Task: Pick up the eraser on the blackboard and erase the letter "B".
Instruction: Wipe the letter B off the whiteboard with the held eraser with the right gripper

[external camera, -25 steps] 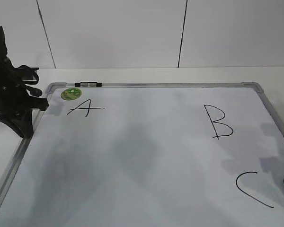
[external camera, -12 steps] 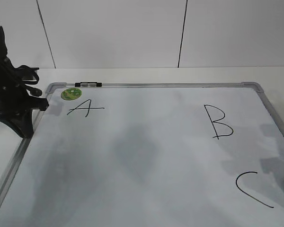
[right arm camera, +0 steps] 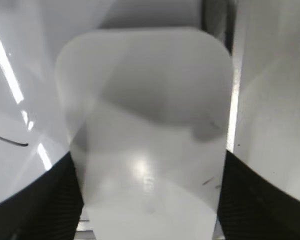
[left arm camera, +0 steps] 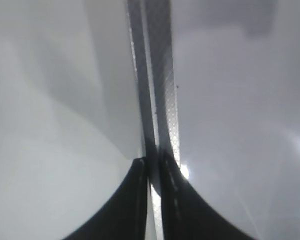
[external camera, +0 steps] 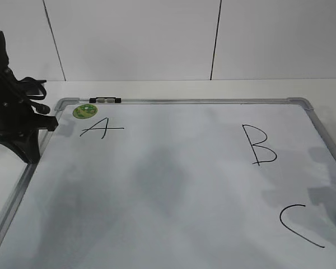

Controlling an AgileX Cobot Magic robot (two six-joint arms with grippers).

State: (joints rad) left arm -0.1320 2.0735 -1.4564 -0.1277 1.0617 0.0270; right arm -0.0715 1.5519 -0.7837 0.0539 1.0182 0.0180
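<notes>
Blackboard lies flat on the white table, grey frame all round, filling most of the exterior view. Letter "B" sits right of centre, toward the far edge, strokes whole and unsmudged. "A" at far left, with a round green sticker just beyond it; "C" at near right. A small black-and-grey clip rests on the far frame rail.

Eraser: in the right wrist view it fills the frame, a smooth white rounded block standing between the two dark fingers of the right gripper. Fingers flank both of its sides closely; actual contact cannot be told from this view. In the exterior view only a sliver of it shows at the right edge, near the "C" and well nearer than the "B".

Left gripper: jaws nearly together, only a thin slit between the tips, nothing held. It sits over the board's left frame rail. Exterior view shows that arm parked at the far-left corner, beside the "A".
</notes>
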